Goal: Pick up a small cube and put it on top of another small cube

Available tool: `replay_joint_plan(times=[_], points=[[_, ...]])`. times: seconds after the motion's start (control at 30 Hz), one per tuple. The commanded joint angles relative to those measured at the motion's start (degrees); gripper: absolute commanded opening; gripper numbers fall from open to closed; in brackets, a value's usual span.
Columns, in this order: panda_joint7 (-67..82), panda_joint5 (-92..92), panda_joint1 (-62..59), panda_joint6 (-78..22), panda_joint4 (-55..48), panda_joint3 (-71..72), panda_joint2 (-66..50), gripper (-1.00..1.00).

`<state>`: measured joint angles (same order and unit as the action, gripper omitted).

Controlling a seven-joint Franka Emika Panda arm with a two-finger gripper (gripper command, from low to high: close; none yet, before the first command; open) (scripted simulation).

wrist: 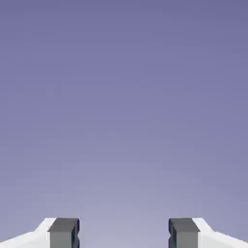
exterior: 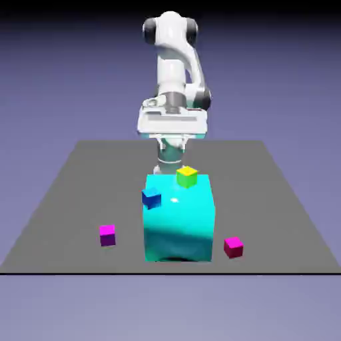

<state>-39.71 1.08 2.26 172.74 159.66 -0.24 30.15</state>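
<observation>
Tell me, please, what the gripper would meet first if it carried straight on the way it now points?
Probably nothing: in the hand view the open gripper faces only plain backdrop, with no cube or table between the fingertips. Depth beyond that cannot be judged.

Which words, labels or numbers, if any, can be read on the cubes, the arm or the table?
None: no readable text shows in either view.
The small cubes (yellow, blue, magenta, crimson), the cyan block, arm and table are plain.
</observation>
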Motion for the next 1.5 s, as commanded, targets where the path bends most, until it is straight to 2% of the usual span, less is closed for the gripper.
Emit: replay_joint_plan(times=[0.0,0.77,0.97,1.0,1.2,1.47], points=[[2.28,0.9,1.3,-1.05,-1.11,-0.2,-2.08,0.0],[54.06,21.29,30.97,-24.95,-26.35,-4.8,-49.37,0.0],[51.53,23.96,31.29,-16.57,-28.27,-7.07,-59.51,0.0],[51.53,23.96,31.3,-16.57,-28.27,-7.07,-59.51,-1.0],[53.89,21.07,30.73,-25.14,-26.47,-4.78,-49.47,-1.0],[34.73,19.99,20.3,-27.2,-30.21,-2.97,-40.56,-1.0]])
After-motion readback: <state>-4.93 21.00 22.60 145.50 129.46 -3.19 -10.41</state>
